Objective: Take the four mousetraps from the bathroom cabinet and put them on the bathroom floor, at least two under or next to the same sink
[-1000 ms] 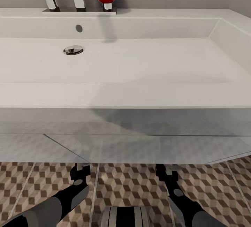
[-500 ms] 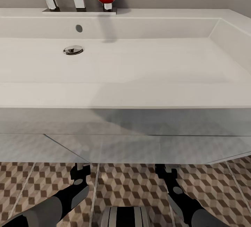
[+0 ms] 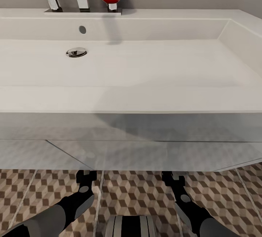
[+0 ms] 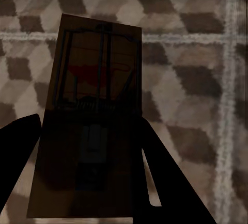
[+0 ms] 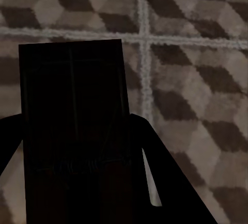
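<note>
The wide white bathroom sink point(image 3: 131, 66) is spanning the head view above the cube-patterned bathroom floor point(image 3: 138, 193). The left gripper point(image 3: 86, 176) is edging forward beneath the vanity — clamped on a mousetrap point(image 4: 95, 100); the right gripper point(image 3: 171, 177) is holding steady — clamped on a second mousetrap point(image 5: 72, 105). Both are nearing release beside the sink.

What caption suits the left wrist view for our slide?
Left end effector holds a mousetrap above the cube-patterned bathroom floor.
</note>
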Robot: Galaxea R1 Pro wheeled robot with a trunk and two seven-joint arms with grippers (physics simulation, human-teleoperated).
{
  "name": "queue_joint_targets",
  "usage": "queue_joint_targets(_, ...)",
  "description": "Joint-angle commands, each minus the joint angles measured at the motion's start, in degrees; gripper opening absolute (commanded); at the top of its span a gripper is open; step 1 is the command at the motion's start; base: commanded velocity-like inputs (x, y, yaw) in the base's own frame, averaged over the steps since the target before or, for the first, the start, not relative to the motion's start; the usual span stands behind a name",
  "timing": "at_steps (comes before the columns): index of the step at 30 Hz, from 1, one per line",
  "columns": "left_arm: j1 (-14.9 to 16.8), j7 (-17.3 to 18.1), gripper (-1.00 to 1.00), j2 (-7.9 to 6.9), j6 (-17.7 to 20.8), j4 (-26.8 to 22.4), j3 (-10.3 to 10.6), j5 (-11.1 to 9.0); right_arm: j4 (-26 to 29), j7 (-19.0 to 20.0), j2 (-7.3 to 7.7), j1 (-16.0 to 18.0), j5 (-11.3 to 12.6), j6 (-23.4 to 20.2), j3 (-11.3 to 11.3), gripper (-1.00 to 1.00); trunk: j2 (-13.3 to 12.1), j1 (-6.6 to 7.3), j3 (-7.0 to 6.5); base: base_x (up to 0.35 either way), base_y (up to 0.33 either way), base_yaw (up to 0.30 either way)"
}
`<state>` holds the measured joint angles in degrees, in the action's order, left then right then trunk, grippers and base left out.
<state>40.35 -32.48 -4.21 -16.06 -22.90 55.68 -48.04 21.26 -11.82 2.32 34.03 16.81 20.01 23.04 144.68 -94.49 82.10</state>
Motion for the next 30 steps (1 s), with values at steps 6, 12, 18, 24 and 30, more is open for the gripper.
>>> queue_joint_targets(6,0.0,-0.2,-1.0,-0.16,-0.4,-0.1,0.3,-0.4,0.0,-0.2,0.05,0.0,0.6,0.2,0.5,-1.0,0.0,0.01,0.04,0.0,0.0,0.0)
queue_joint_targets(12,0.0,-0.1,-1.0,-0.18,-0.3,-0.1,-0.6,-0.3,-0.1,-0.2,0.05,0.3,0.7,-0.2,0.5,-1.0,0.0,0.01,0.04,0.0,0.0,0.0)
queue_joint_targets(18,0.0,0.1,-1.0,-0.38,-0.3,-0.1,-1.6,-0.3,-0.1,-0.1,0.05,1.1,0.7,-2.8,0.5,-1.0,0.0,0.01,0.04,0.0,0.0,0.0)
queue_joint_targets(24,0.1,0.2,-1.0,-0.46,0.0,0.1,-2.2,-0.2,-0.3,-0.1,0.05,1.4,0.9,-3.7,0.4,-1.0,0.0,0.01,0.04,0.0,0.0,0.0)
queue_joint_targets(30,0.1,0.7,-1.0,-0.59,3.1,0.3,-2.3,-0.2,-0.7,-0.1,0.05,2.2,1.1,-7.3,0.4,-1.0,0.0,0.01,0.04,0.0,0.0,0.0)
